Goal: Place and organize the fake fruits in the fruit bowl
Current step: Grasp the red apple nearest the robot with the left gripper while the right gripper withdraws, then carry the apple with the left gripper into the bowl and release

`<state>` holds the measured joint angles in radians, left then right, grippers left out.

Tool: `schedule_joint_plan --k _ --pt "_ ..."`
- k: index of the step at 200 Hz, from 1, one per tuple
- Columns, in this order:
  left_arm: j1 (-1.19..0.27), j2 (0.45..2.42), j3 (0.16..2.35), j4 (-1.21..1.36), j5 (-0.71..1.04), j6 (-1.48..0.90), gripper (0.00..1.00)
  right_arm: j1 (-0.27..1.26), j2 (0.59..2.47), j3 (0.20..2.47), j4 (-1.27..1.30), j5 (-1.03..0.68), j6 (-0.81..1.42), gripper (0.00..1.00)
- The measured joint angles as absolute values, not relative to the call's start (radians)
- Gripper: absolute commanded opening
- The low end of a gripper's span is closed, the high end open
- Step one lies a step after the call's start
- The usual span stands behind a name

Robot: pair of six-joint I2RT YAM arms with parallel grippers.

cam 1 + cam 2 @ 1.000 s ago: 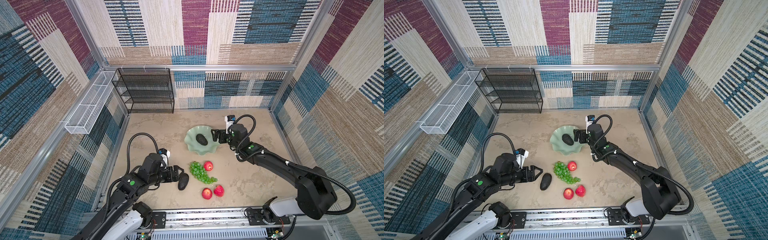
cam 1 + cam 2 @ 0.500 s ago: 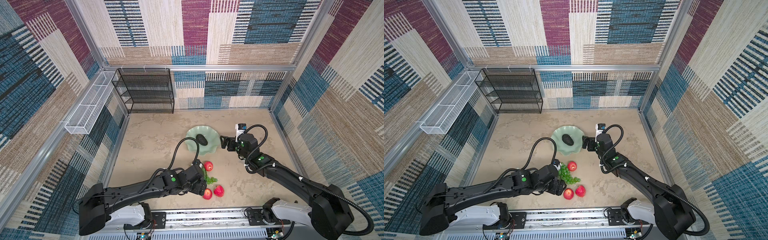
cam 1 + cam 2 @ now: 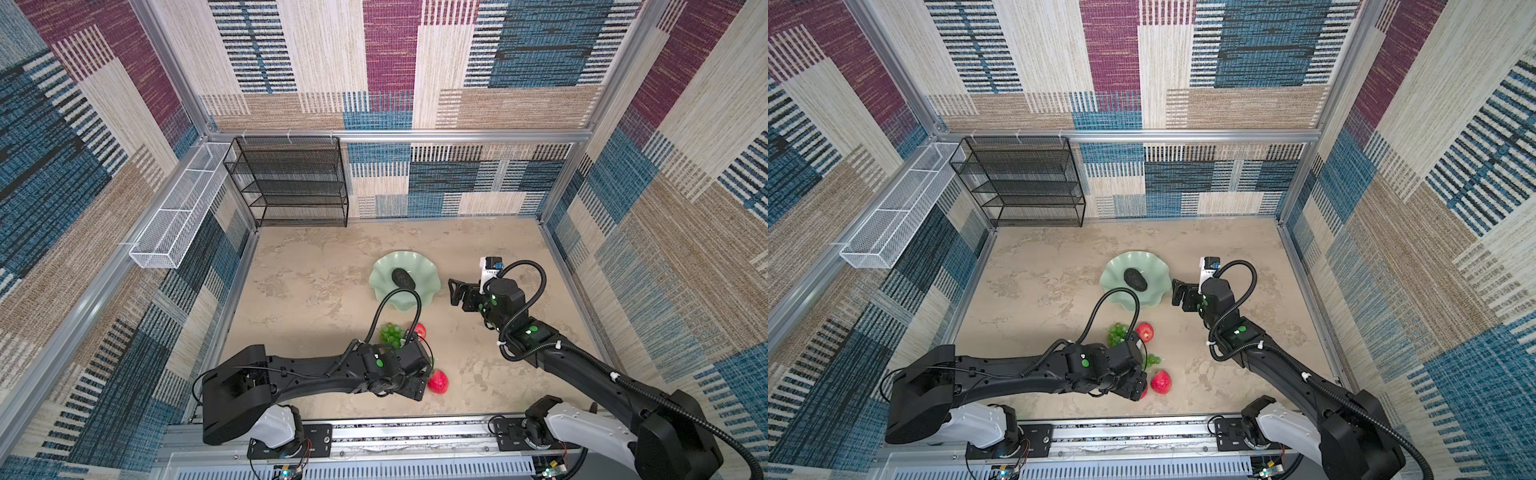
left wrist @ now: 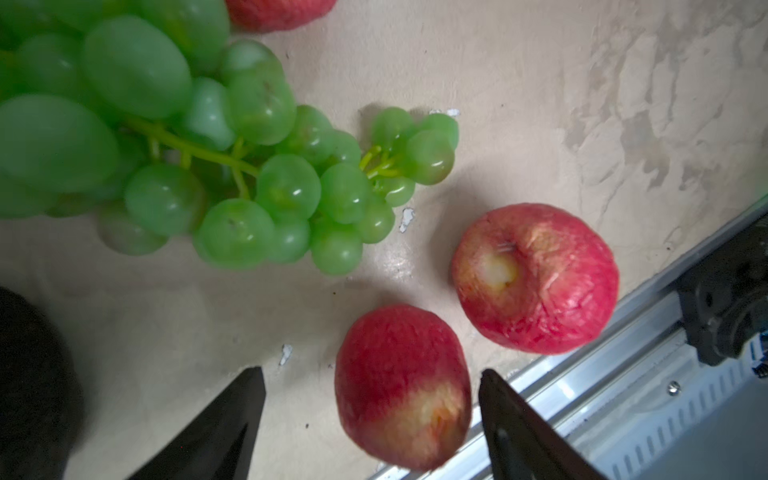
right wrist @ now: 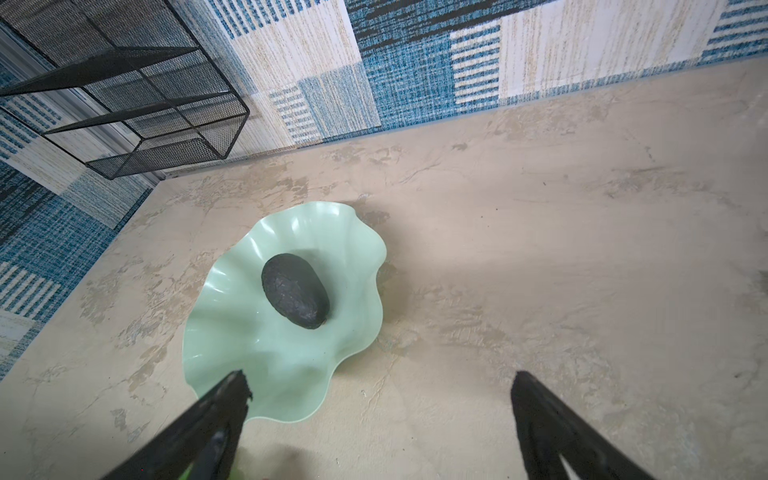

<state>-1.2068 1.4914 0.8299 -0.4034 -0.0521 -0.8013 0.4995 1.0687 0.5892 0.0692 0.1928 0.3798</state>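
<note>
**Red apple [image 4: 401, 386] framed by the left claw [image 4: 370, 374], not yet gripped**

In the left wrist view the left claw stands part-open, its jaws either side of that apple and neither visibly pressing it. The apple sits closer to one jaw, so we judge that closing could nudge it first and roll it toward the rail [image 4: 623, 395] or into the second apple [image 4: 534, 278] just beside it. The grapes [image 4: 232, 166] and a third apple [image 3: 420, 331] lie near by on the worktop [image 3: 316, 291]. In both top views the fruit bowl [image 3: 432, 291] holds one avocado [image 3: 403, 277], and the right claw [image 3: 455, 293] hangs wide and empty just beside its rim. We think a carried apple could clip that claw on the way in, or roll out over the shallow wavy edge if let go too high.
</note>
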Motion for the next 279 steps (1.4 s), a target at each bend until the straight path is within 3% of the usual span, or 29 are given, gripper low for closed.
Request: schedule_joint_plan --k 53,111,146,196,279 --pt "-1.209 1.517 0.815 -0.379 -0.024 -0.813 0.56 0.495 1.033 0.562 0.07 0.21 0.38 1.0" --pt "-1.177 1.253 0.873 -0.477 -0.182 -0.776 0.6 0.492 1.033 0.56 0.073 0.22 0.371 1.0" --pt "-0.924 1.219 0.937 -0.46 -0.219 -0.638 0.6 0.492 1.069 0.576 0.081 0.215 0.36 1.0" --pt "-0.683 1.457 1.12 -0.377 -0.169 -0.466 0.6 0.492 1.089 0.593 0.081 0.19 0.339 1.0" --pt "-0.597 1.905 1.4 -0.367 -0.066 -0.42 0.59 0.492 1.118 0.65 0.016 0.129 0.294 1.0"
